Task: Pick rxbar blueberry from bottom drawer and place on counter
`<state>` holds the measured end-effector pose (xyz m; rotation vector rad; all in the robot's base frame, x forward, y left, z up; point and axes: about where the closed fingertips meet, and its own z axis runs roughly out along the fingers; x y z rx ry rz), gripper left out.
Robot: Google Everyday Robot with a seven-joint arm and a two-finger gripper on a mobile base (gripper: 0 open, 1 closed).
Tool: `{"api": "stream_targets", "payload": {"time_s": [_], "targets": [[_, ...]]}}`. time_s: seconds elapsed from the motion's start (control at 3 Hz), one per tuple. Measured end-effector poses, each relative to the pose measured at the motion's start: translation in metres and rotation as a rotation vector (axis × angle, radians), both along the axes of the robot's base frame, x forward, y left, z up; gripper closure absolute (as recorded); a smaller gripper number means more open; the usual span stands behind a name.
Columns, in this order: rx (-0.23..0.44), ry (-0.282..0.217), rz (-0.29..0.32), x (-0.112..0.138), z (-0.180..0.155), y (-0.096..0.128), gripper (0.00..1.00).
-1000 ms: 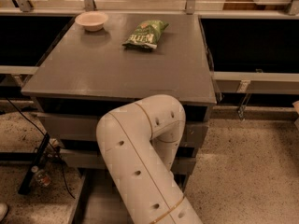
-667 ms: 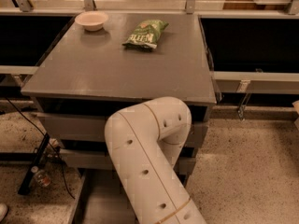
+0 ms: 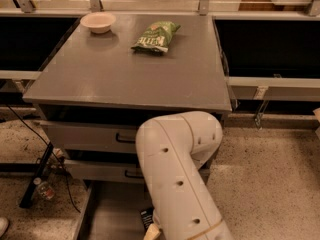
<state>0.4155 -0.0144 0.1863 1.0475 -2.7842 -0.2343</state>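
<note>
Counter [image 3: 125, 79] behind; arm [image 3: 175, 174] bent double, tool [image 3: 151, 231] low over bottom drawer [image 3: 110, 214].

The arm [image 3: 175, 184] fills the lower middle of the view. One thick white link climbs from the bottom edge, leaning slightly left, up to a rounded elbow [image 3: 192, 134], where it folds over to the right and passes out of sight behind itself. Three small dark holes run along the link's near face (a thin tan band rings it close to the bottom edge). The gripper [image 3: 151, 232] sits low at the bottom edge, just left of the arm's base, almost wholly hidden by it; only a small tan tip shows.
</note>
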Motion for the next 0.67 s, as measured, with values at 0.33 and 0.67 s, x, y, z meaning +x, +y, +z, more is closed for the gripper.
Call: {"api": "stream_targets", "payload": {"time_s": [0.33,0.67], "targets": [[0.054,0.014,-0.027,-0.003,-0.003,-0.012,0.00],[0.099,0.024,-0.059,-0.005,-0.003,-0.029,0.00]]}}
